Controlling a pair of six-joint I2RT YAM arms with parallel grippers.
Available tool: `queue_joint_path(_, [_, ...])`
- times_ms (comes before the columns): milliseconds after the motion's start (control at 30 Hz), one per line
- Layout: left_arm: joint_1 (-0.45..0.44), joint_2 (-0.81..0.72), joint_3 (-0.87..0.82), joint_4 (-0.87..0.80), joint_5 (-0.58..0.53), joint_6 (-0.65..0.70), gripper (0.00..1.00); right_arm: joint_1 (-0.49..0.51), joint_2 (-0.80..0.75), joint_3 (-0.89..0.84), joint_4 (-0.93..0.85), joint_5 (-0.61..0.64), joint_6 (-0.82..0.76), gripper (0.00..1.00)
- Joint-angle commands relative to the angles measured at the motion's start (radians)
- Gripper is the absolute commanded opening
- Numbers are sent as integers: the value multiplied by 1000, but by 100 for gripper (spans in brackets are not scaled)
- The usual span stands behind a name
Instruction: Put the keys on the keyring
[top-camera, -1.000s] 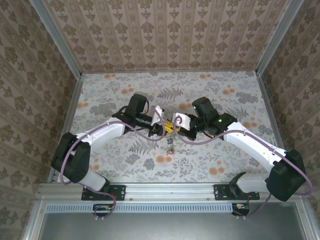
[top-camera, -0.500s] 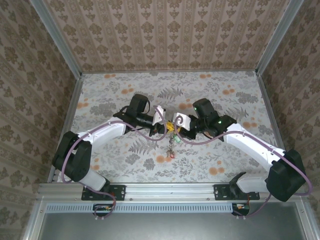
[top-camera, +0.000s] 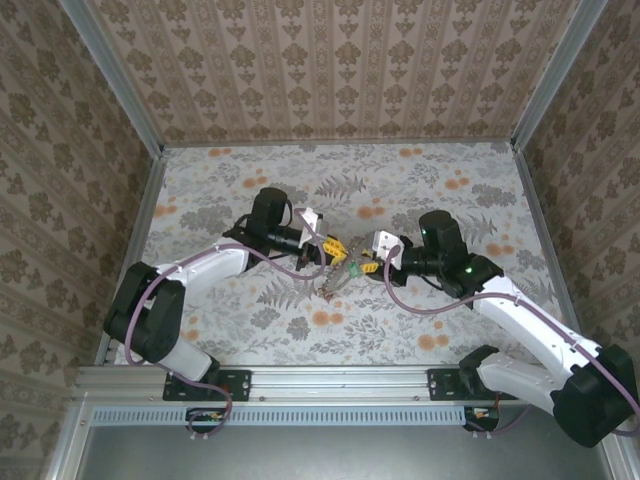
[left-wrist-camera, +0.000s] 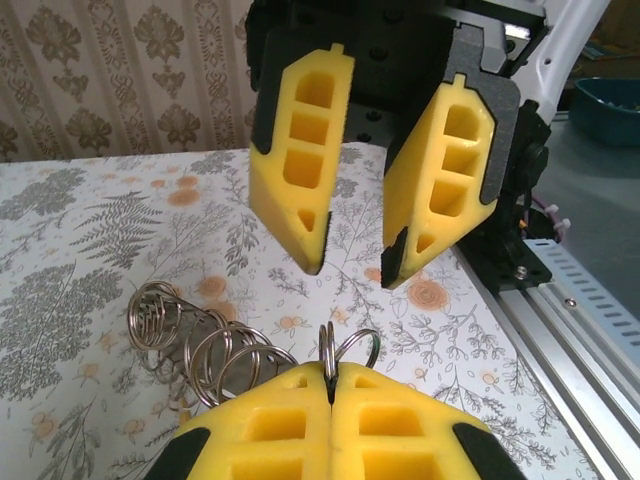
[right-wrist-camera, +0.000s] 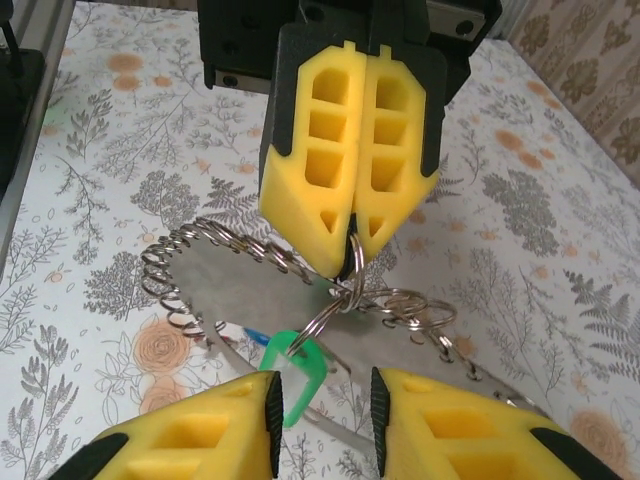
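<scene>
My left gripper (top-camera: 336, 247) is shut on a small split ring (left-wrist-camera: 328, 352) that links into the keyring (right-wrist-camera: 215, 238), a big thin grey loop wound with wire coils. That loop hangs off the ring well above the table. A green key (right-wrist-camera: 300, 375) dangles from a second small ring, and a blue key (right-wrist-camera: 250, 338) peeks out beneath it. My right gripper (top-camera: 367, 266) faces the left one, open. The green key sits in the gap between its yellow fingers (right-wrist-camera: 200, 440), held by neither. The bunch (top-camera: 331, 284) hangs below the two grippers.
The floral table cover (top-camera: 230, 180) runs out to patterned walls at the back and sides. A metal rail (top-camera: 340, 380) borders the near edge. The table's right edge and rail (left-wrist-camera: 560, 300) lie close behind the right arm.
My right gripper has opened and drawn back to the right, away from the left one. The left gripper has closed fully on the small ring, and the bunch now hangs from it alone.
</scene>
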Motion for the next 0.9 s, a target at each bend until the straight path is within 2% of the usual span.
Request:
queue_joint_path(0, [-1,-25,8,44,83,-10,0,-2,6,-7,75,-48,31,33])
queue_joint_path(67, [-2,-24,8,42,85,-9,0,-2,18,0,82,-53,31,32])
queue_joint_path(267, [-8,-29,4,47,78,-16,0,-2,57,16,93,-79,29,18])
queue_joint_path(667, [-24,-18,18,53,76,-23,0,14,108,-2,204,-97,96,17])
queue_joint_path(867, [-34,-13,14,116,48,-68,0,17,115,-15,239,-119,116,23])
